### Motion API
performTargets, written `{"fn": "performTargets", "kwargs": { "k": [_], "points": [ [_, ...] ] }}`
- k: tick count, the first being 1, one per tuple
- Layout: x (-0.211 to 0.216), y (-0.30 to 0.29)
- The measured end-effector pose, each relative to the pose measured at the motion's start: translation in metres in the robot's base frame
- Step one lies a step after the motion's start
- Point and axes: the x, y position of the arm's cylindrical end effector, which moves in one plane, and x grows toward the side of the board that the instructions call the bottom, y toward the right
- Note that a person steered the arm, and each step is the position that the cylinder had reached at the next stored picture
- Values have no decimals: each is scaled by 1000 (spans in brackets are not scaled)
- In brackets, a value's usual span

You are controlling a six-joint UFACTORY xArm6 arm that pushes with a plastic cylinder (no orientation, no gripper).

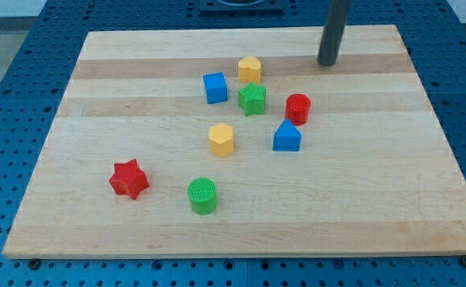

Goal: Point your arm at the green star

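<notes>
The green star (252, 99) lies on the wooden board (360, 183) a little above its middle. A blue cube (215, 88) sits just to its left and a yellow heart-like block (249, 69) just above it. My tip (326, 62) is near the board's top edge, to the upper right of the green star and well apart from it. A red cylinder (298, 108) lies below my tip, to the right of the star.
A blue triangular block (287, 137) sits below the red cylinder. A yellow hexagonal block (221, 139) is at the middle. A red star (129, 178) and a green cylinder (202, 195) lie at the lower left. Blue perforated table surrounds the board.
</notes>
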Motion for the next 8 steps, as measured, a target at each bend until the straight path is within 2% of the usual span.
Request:
{"fn": "performTargets", "kwargs": {
  "k": [3,8],
  "points": [
    [28,-20],
    [40,-64]
  ]
}}
